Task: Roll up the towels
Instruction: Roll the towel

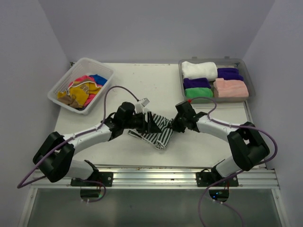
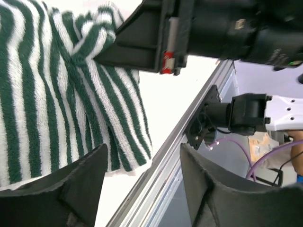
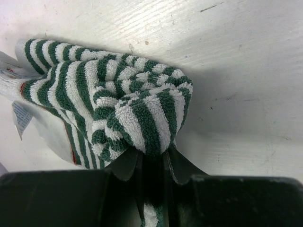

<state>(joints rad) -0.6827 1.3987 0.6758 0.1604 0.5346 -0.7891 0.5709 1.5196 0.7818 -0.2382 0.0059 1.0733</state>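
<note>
A green-and-white striped towel point(image 1: 161, 135) lies partly bunched on the table between the two arms. My right gripper point(image 3: 152, 158) is shut on a bunched fold of the striped towel point(image 3: 123, 104), which bulges out past its tips. In the left wrist view the striped towel point(image 2: 47, 94) spreads to the left. My left gripper point(image 2: 144, 156) stands open with nothing between its fingers, above the towel. In the top view the left gripper point(image 1: 150, 124) is over the towel's upper middle and the right gripper point(image 1: 174, 124) at its upper right corner.
A grey tray point(image 1: 251, 81) at the back right holds rolled towels: white point(image 1: 199, 70), purple point(image 1: 228, 73), green point(image 1: 199, 92) and pink point(image 1: 230, 88). A white lattice basket point(image 1: 56, 94) at the back left holds loose pink, yellow and blue towels. The table's metal front rail point(image 2: 165, 161) runs close by.
</note>
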